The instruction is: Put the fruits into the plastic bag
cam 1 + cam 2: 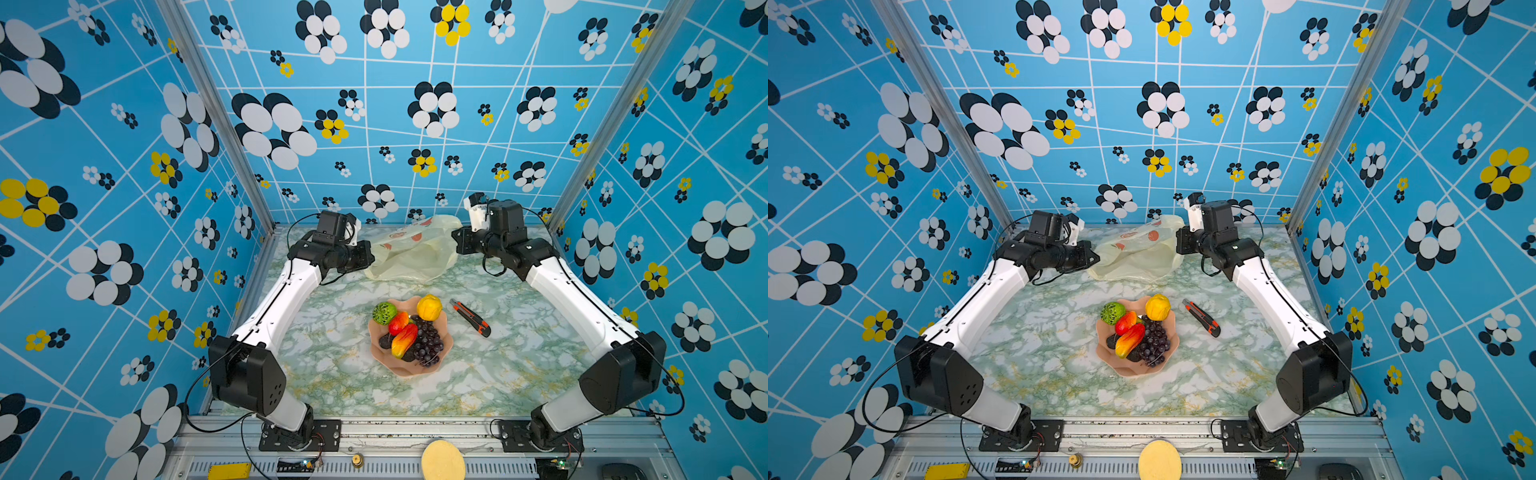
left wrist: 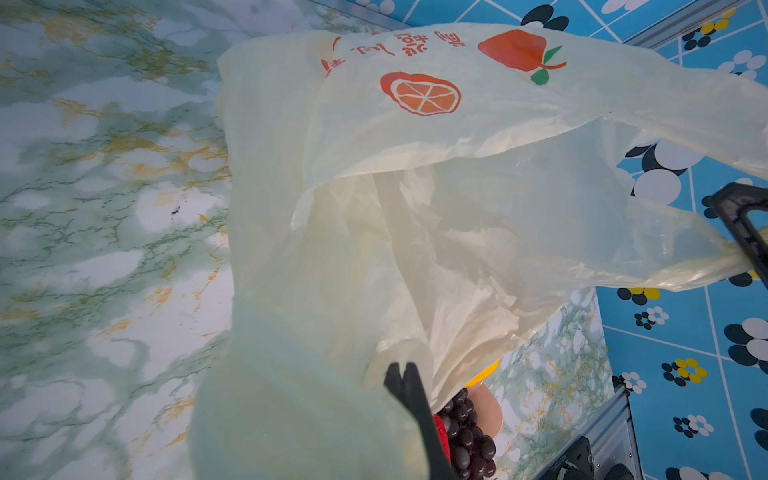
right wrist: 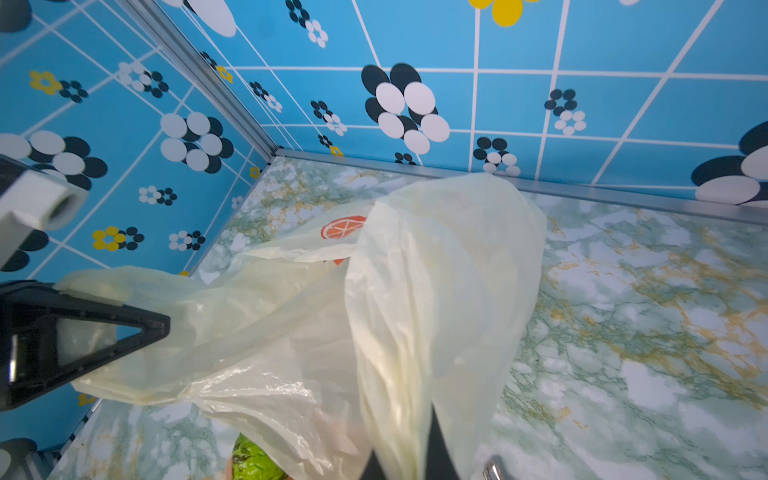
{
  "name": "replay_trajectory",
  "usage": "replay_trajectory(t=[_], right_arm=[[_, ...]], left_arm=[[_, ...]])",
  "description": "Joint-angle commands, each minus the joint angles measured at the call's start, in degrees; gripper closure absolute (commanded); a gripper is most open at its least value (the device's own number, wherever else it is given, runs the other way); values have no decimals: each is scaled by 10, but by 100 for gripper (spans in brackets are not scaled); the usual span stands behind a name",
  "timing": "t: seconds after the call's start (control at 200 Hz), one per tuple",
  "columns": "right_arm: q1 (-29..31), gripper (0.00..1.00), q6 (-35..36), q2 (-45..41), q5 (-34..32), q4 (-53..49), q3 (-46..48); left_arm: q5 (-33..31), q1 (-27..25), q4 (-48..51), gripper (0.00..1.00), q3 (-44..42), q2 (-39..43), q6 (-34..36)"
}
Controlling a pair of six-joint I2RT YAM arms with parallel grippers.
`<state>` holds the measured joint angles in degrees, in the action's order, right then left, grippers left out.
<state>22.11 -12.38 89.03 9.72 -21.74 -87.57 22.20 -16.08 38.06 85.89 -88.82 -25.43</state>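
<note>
In both top views: green-gold marbled table (image 1: 332, 374), blue flower-print walls (image 1: 124, 166). Mid-table, fruits (image 1: 409, 332) heaped in pink dish (image 1: 415, 372), knife (image 1: 471, 318) just beside. At rear, bag (image 1: 411, 253) spans left gripper (image 1: 368, 257) and right gripper (image 1: 457, 243), each clenched on a handle.

Left arm (image 1: 286, 299), right arm (image 1: 569, 299) outstretched; left jaws, right jaws tightly together.
</note>
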Motion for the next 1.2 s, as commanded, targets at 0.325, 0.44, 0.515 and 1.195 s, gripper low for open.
replay_trajectory(t=[0.325,0.44,0.515,1.195], right_arm=[[2,100,-127,86,21,147,-90],[20,100,-118,107,40,181,-213],[39,100,-85,90,46,220,-255],[73,100,-67,161,-3,34,42]], left_arm=[[61,12,116,100,207,-131,-23],[45,3,76,100,321,-120,-36],[19,-14,6,100,353,-78,-26],[-129,-84,-112,100,-151,14,56]])
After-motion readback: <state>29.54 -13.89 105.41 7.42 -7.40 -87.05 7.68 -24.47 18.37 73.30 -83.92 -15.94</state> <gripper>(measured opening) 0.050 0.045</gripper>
